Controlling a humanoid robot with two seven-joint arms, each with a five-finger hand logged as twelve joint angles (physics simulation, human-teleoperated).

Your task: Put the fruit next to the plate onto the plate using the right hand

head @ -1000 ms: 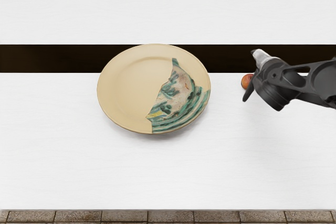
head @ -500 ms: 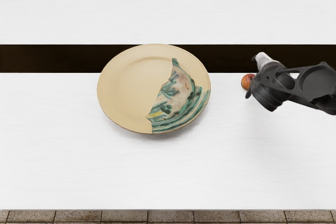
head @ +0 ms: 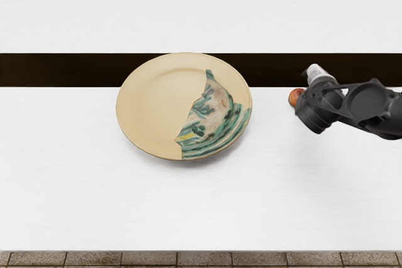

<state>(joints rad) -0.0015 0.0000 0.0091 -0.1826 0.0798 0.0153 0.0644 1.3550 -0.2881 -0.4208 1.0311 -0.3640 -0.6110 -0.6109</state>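
Head view. The plate (head: 151, 101) sits mid-worktop, cream with a green patterned wedge on its right side, and nothing lies on it. Its far rim hangs over the dark gap (head: 63, 70) that splits the white worktop (head: 188, 199) into a far and a near slab.

The fruit (head: 293, 96), small and red-orange, lies right of the plate and well apart from it, at the far edge of the near slab.

The right hand (head: 317, 105) comes in from the right and overlaps the fruit's right side in view, hiding part of it. This is probably the approach for a grasp, since the fruit has to travel left to the plate.

Fingers: they merge into one dark mass, so I cannot tell whether they are closed around the fruit or only beside it.

Left arm is out of frame.
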